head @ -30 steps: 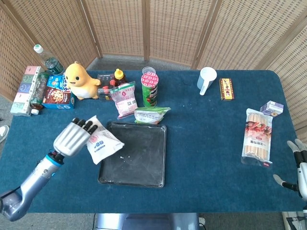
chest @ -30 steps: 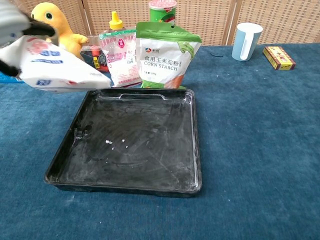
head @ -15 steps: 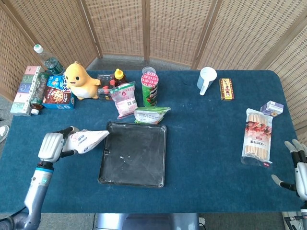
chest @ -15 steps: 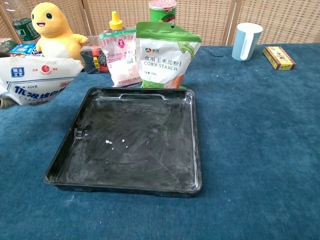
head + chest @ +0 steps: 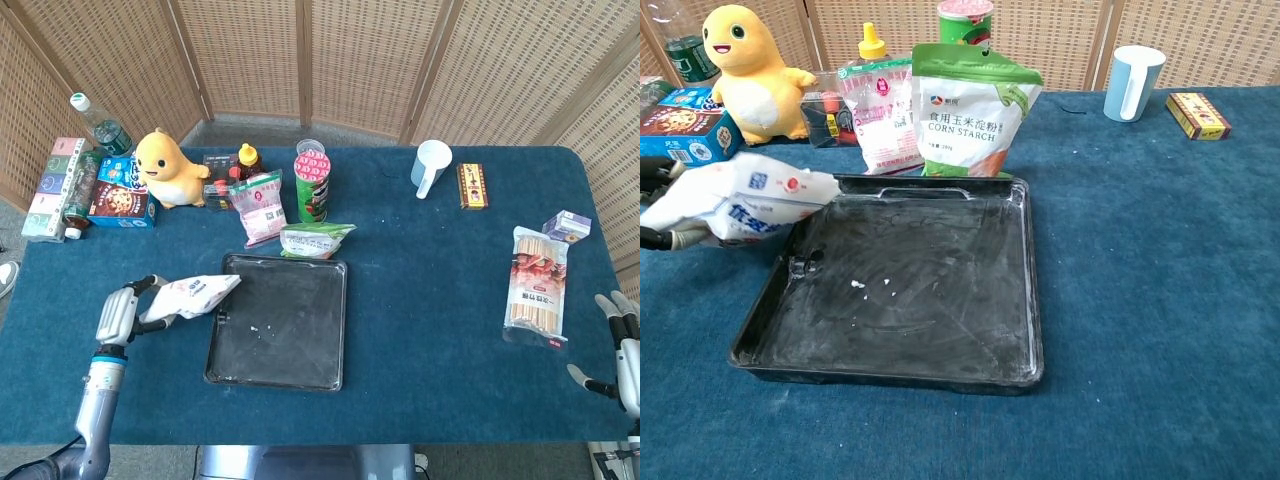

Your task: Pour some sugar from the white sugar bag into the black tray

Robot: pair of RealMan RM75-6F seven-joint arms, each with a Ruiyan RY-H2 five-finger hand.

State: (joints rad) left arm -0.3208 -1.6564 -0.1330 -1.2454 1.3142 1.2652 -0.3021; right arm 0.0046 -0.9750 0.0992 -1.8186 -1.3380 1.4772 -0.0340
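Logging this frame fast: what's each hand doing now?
Left hand: holding the white sugar bag.
Right hand: open, holding nothing.

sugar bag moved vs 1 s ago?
Yes. The white sugar bag, held by the left hand, has swung left off the black tray; only its tip now overlaps the tray's left rim, and it hangs lower in the chest view.

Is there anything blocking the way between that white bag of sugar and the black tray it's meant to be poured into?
Nothing visible does. The left hand holds the white sugar bag lying sideways, its far end already over the upper left rim of the black tray. The corn starch bag stands behind the tray, out of the way.
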